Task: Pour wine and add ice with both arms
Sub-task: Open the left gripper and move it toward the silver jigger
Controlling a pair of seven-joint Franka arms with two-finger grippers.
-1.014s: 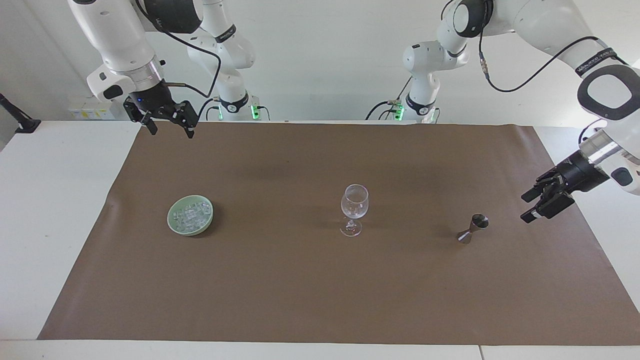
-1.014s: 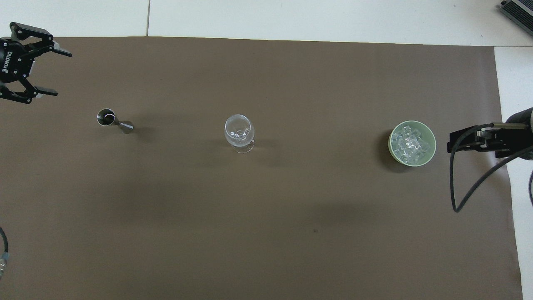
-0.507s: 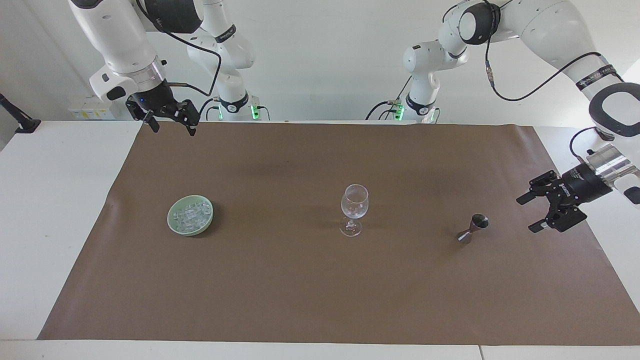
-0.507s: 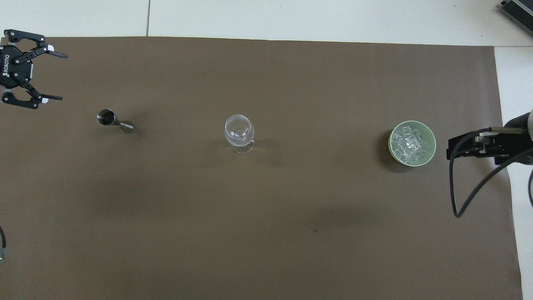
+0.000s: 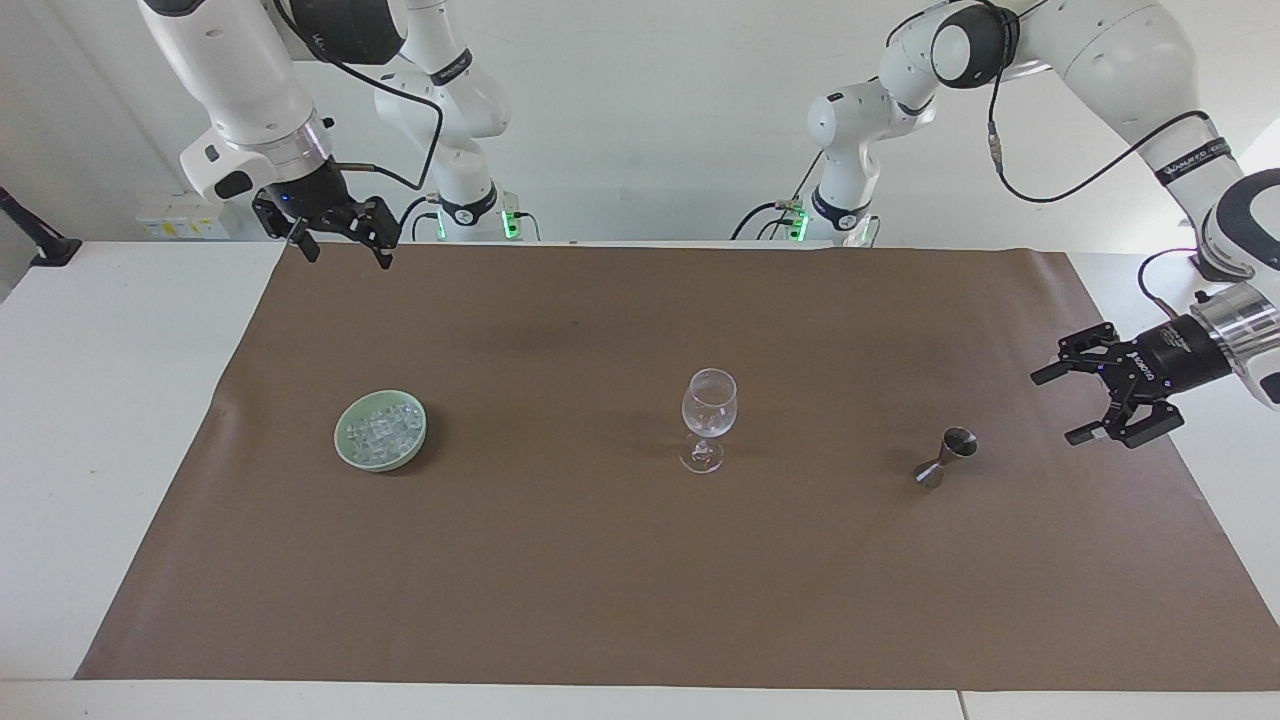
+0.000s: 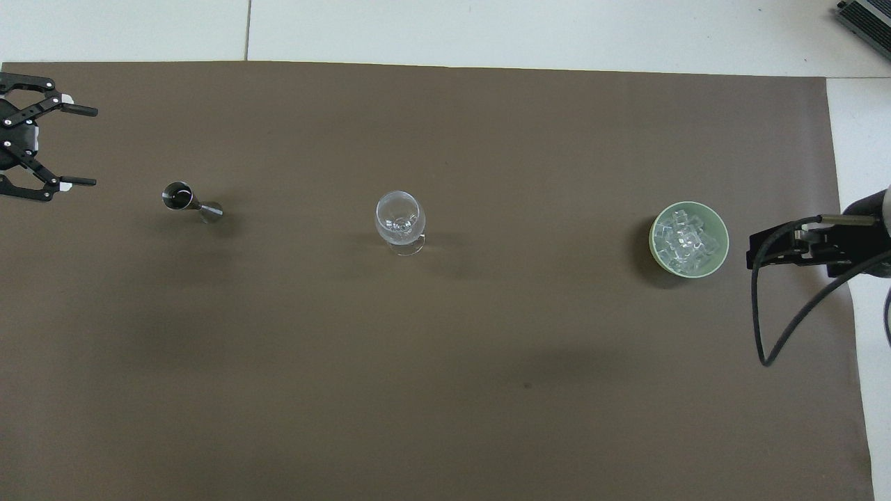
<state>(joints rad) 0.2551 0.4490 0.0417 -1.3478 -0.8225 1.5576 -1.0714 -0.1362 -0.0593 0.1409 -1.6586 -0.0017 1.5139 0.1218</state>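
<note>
Left claw hangs released beside the jigger; right claw, released too, waits over the mat's edge.

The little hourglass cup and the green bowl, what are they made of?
The little hourglass cup looks like metal: dark grey with a dull shine, brighter on its rim. The green bowl looks like glazed ceramic or plastic; its pale, smooth, even wall could be either. The ice in it looks clear and glassy.
</note>
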